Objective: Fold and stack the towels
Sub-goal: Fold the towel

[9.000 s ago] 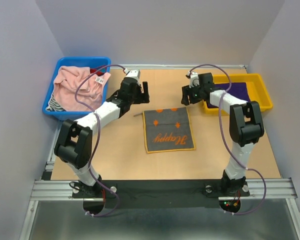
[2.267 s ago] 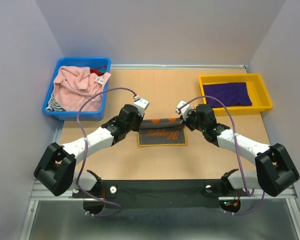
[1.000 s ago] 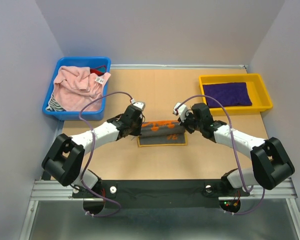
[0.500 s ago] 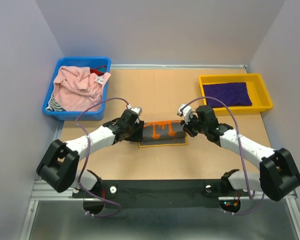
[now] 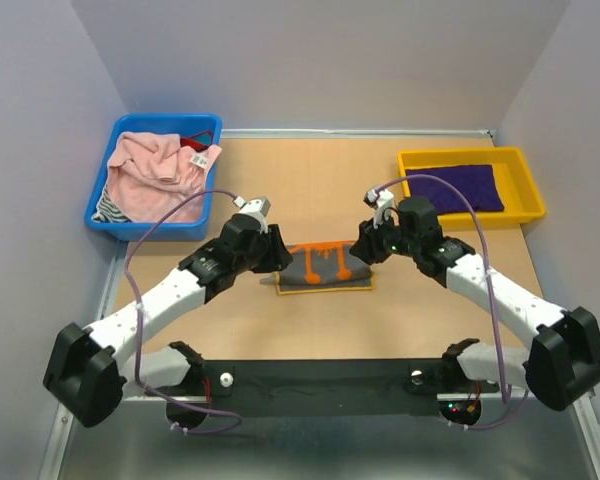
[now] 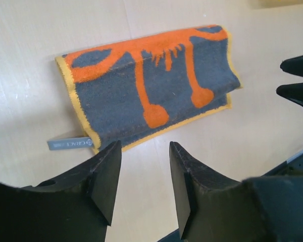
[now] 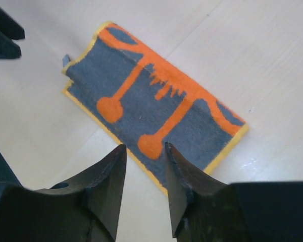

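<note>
Pale wooden tabletop (image 5: 310,180) carries the folded grey-and-orange towel (image 5: 323,265) at its middle. At the towel's left end hangs the left gripper (image 6: 143,151), at its right end the right gripper (image 7: 144,148). Both have their jaws parted, gripping nothing.

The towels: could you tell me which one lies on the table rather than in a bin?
The grey-and-orange towel, folded on the table; the pink towel is crumpled in the blue bin and the purple towel lies flat in the yellow tray.
</note>
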{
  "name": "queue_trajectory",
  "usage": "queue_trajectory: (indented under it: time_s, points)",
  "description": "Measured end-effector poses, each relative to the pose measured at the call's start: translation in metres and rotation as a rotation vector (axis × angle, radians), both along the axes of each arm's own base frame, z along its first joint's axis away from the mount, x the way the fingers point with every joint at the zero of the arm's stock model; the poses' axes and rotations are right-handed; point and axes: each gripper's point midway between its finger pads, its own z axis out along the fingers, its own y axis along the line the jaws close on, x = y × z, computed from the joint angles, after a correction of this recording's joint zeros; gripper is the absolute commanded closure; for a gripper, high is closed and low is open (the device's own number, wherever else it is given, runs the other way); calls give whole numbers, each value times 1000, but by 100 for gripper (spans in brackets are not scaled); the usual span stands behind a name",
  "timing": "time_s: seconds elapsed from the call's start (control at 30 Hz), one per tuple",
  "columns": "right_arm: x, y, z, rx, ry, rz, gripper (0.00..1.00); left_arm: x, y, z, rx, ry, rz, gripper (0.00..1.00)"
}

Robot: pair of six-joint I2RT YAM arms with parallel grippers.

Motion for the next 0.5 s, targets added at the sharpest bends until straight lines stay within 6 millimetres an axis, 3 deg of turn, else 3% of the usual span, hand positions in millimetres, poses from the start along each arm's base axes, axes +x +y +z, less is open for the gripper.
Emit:
queue_trajectory:
  time_s: [0.33, 0.5]
  points:
    - [31, 0, -48, 33, 219, -277, 61, 48, -27, -44, 91, 102, 57, 55]
    - [34, -2, -75, 8, 298, -339, 62, 44, -29, -70, 124, 147, 58, 60]
